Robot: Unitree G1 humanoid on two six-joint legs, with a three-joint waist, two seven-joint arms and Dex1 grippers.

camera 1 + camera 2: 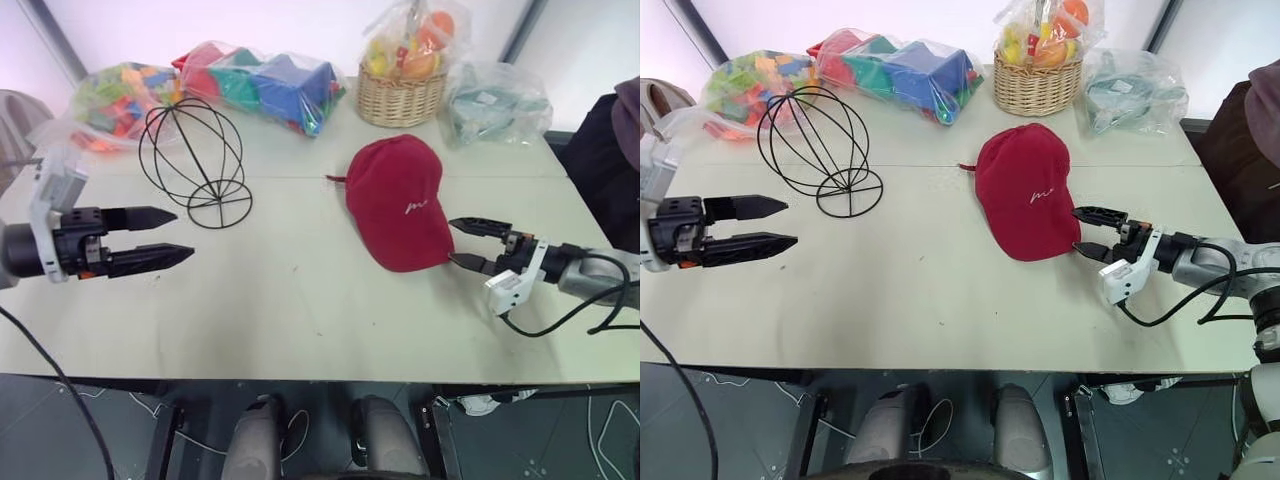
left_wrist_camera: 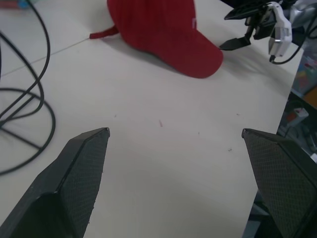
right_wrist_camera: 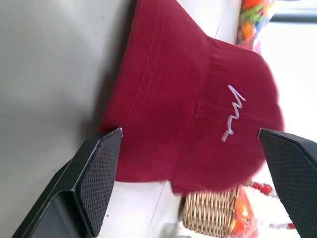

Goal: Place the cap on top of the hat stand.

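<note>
The dark red cap (image 1: 397,200) lies flat on the table, brim toward the front edge, white script on its front (image 3: 233,111). The black wire hat stand (image 1: 192,160) sits bare at the table's left back. My right gripper (image 1: 460,243) is open just right of the brim, one finger above the other, fingertips close to the brim's edge. Over the table's left side my left gripper (image 1: 175,236) hangs open and empty, in front of the stand.
At the back of the table (image 1: 300,300) stand a wicker basket (image 1: 400,95) of wrapped fruit, two bags of colourful blocks (image 1: 270,85), and a clear bag (image 1: 495,100). A person in dark clothing (image 1: 610,160) is at the right edge. A cable (image 1: 570,315) trails from my right wrist.
</note>
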